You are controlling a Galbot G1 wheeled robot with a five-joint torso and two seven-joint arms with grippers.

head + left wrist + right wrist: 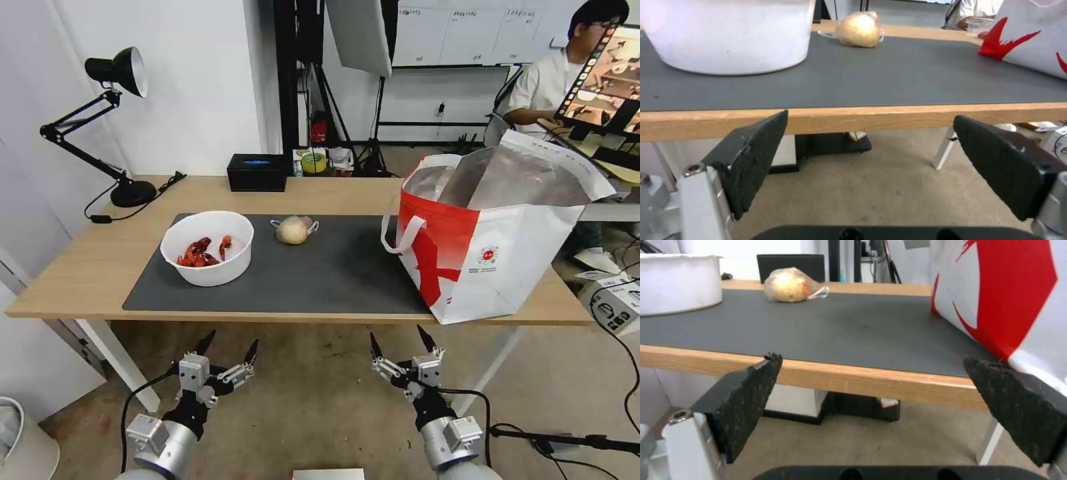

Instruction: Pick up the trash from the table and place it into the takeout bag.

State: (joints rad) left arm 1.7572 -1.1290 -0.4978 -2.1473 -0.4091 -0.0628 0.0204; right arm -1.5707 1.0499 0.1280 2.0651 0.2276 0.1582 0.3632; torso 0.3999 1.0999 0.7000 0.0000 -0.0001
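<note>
A white round bowl (pixel 209 248) with red crayfish shells sits on the left part of the dark grey mat (pixel 313 273); its wall fills the near corner of the left wrist view as bowl (pixel 729 36) and shows as bowl (pixel 678 283) in the right wrist view. A knotted clear bag with a beige lump (pixel 294 229) lies mid-mat, also seen as bag (pixel 859 29) and bag (pixel 789 285). The takeout bag (pixel 493 247) stands open at the table's right end. My left gripper (pixel 228 347) and right gripper (pixel 398 341) are open in front of the table's front edge (pixel 853 116), holding nothing.
A black desk lamp (pixel 110 120) stands at the back left of the light-wood table (pixel 93 267), and a black rectangular box (pixel 257 172) sits at the back edge. White table legs (pixel 120 363) stand below. A cable and boxes lie on the floor at right.
</note>
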